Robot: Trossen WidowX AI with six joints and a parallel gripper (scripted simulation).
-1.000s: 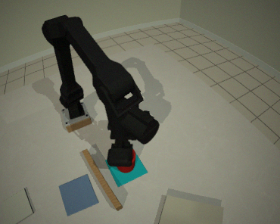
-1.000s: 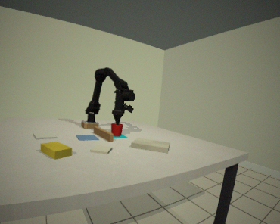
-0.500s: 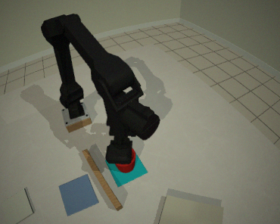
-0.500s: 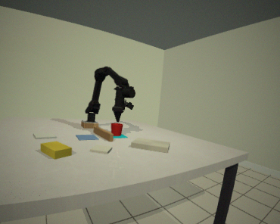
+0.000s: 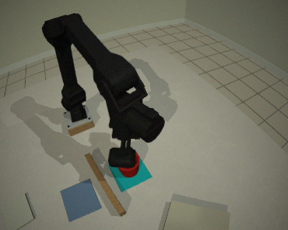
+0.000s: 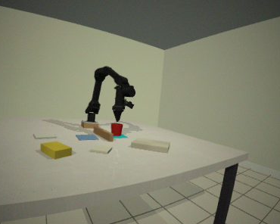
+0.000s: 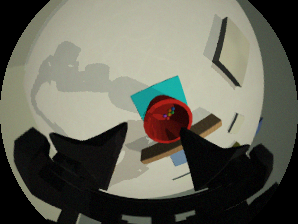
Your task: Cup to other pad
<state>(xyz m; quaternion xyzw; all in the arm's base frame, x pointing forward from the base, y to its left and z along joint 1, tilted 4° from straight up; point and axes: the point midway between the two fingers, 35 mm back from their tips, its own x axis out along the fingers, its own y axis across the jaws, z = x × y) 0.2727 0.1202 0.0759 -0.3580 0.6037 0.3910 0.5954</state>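
Red cup [image 5: 131, 166] stands upright on the teal pad [image 5: 142, 176], low centre of the top view, marbles inside. Directly above it hangs the gripper [image 7: 154, 141], jaws wide and holding nothing, so a straight lift should clear the rim.

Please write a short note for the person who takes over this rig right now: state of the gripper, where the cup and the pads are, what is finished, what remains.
Gripper: open, holding nothing, lifted above the cup.
Red cup: upright on the teal pad, free of the fingers. The marbles show inside it in the wrist view; none seen on the table.
Blue pad: bare, on the far side of the wooden bar from the cup.
Done: cup set down on the teal pad and let go.
Left: nothing on the cup, it seems; perhaps only retract the arm straight up, without touching the rim.
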